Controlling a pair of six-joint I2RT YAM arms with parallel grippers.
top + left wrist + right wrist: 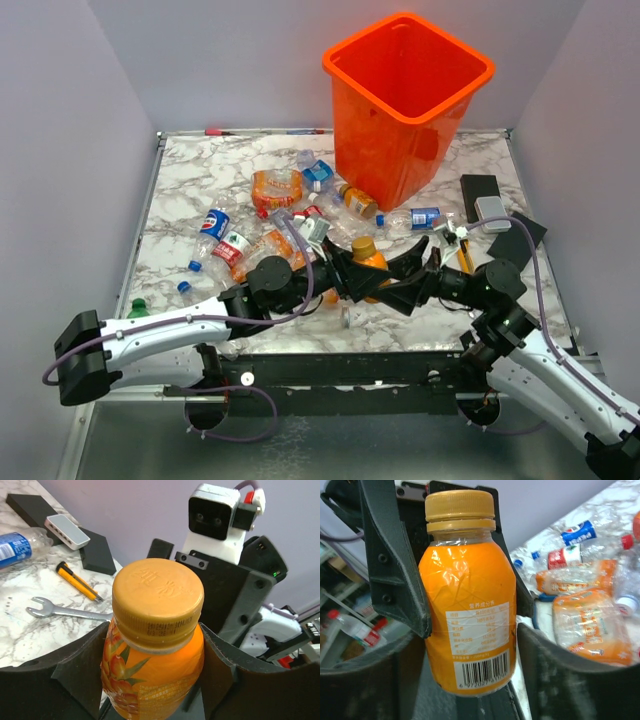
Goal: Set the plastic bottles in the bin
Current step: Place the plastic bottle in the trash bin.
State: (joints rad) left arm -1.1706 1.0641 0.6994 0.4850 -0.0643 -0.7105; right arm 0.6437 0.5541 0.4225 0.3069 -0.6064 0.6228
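An orange juice bottle [368, 256] with a gold cap is held upright in the air above the table, between both grippers. My left gripper [355, 278] is shut on it, and both pads press its shoulders [155, 645] in the left wrist view. My right gripper [397, 280] straddles the same bottle [467, 615] from the other side, its jaws open with a thin gap at the label. Several crushed clear bottles [277, 190] lie left of centre, and one with a blue label [424, 217] lies by the bin. The orange bin [405, 110] stands at the back, right of centre.
A steel wrench [55, 611] and a yellow-and-black tool [80, 582] lie right of the grippers. Black boxes [480, 190] and a small white device [492, 213] sit near the right edge. A green bottle [138, 308] lies at the front left corner.
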